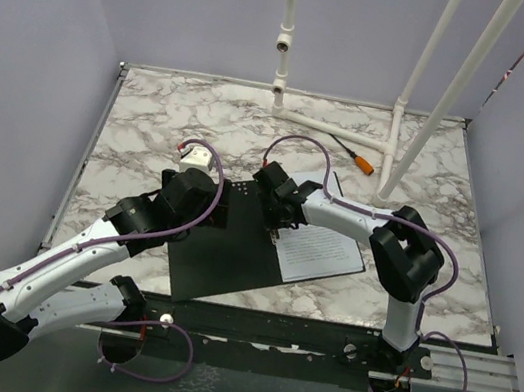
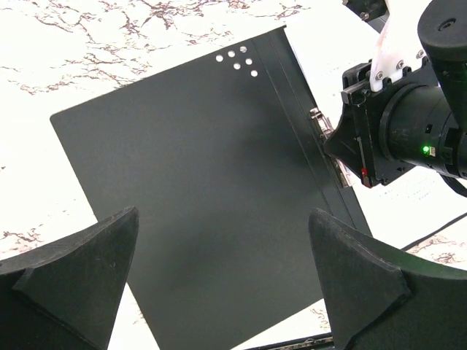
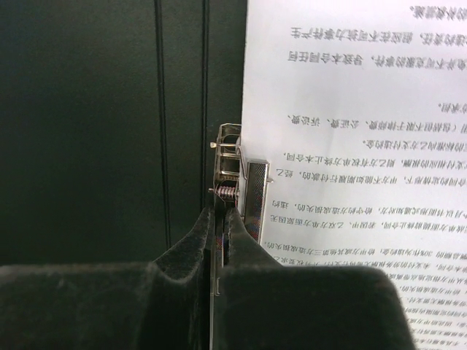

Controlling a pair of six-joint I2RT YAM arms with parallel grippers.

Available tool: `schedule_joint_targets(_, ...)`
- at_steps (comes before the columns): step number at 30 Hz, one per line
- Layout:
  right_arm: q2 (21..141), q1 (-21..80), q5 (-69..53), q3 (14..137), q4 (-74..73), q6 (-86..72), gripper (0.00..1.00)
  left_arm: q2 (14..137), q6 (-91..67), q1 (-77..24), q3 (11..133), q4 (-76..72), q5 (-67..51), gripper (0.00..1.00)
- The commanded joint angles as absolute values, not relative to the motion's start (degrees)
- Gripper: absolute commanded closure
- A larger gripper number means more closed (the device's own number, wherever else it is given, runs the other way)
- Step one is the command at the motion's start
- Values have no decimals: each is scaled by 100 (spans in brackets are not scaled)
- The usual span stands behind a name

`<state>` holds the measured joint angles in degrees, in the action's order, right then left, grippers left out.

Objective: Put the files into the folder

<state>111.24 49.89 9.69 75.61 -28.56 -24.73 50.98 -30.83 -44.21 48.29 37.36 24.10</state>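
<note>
The folder (image 1: 221,255) lies open on the marble table, black inside up. The files (image 1: 325,253), white sheets with dense print, rest on its right half. My right gripper (image 1: 278,221) is down at the spine, shut on the lever of the metal spine clip (image 3: 241,168). The right wrist view shows the fingertips (image 3: 204,230) pinching that thin metal strip beside the files (image 3: 350,131). My left gripper (image 2: 224,215) hangs open above the bare left half of the folder (image 2: 197,160), holding nothing. The right gripper (image 2: 336,142) shows at the clip (image 2: 319,124) there.
A white pipe frame (image 1: 354,136) stands at the back right of the table (image 1: 154,116), with an orange-handled screwdriver (image 1: 358,158) beside it. Purple walls close in both sides. A black rail (image 1: 319,333) runs along the near edge.
</note>
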Motion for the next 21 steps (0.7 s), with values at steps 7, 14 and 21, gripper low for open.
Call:
schedule_joint_targets(7, 11164, 5030, 1108, 7560, -2912, -2547, 100, 5016, -3120, -4379, 4773, 3707, 2625, 1)
schedule_joint_targets(14, 10764, 5028, 1054, 7493, -2888, -2524, 99, 4988, -3337, -4377, 4856, 3957, 3141, 1)
schedule_joint_targets(21, 10320, 5023, 1003, 7328, -2824, -2518, 99, 4941, -3558, -4318, 5032, 4285, 3724, 1)
